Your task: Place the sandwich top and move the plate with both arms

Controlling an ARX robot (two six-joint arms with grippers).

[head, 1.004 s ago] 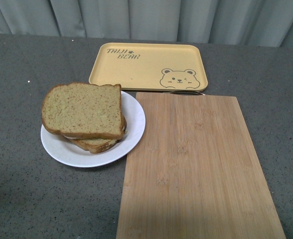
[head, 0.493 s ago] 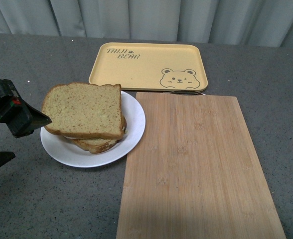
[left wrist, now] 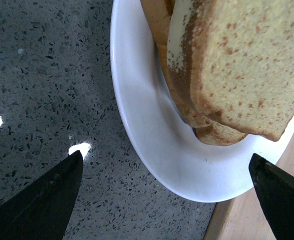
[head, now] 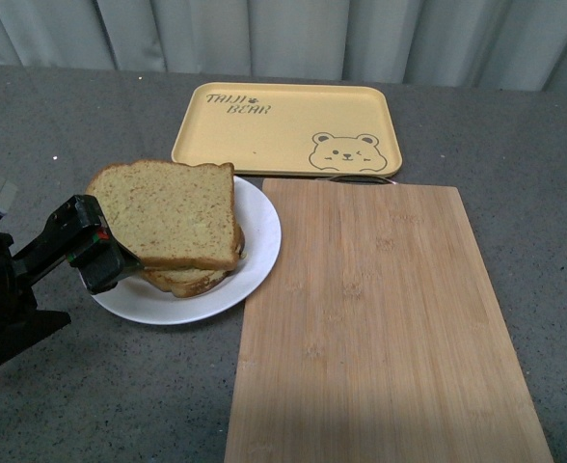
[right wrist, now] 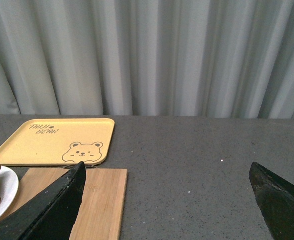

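The white plate (head: 256,253) sits on the grey table left of the cutting board. The sandwich top (head: 173,212), a plain tan slice with a brown crust, lies on the stack on the plate, above a lower slice (head: 187,281). My left gripper (head: 100,289) is open at the plate's near-left rim, its upper finger over the rim beside the bread. In the left wrist view the plate's rim (left wrist: 152,135) and the sandwich top (left wrist: 247,60) lie ahead of the open left gripper (left wrist: 164,200). My right gripper (right wrist: 167,195) is open and empty above the table, out of the front view.
A bamboo cutting board (head: 380,318) lies right of the plate, touching its edge. A yellow bear tray (head: 283,125) stands behind them, and also shows in the right wrist view (right wrist: 52,140). A grey curtain (head: 283,34) hangs at the back.
My left gripper has come in from the left and moved right to the plate's near-left rim. The plate and the sandwich have not moved.
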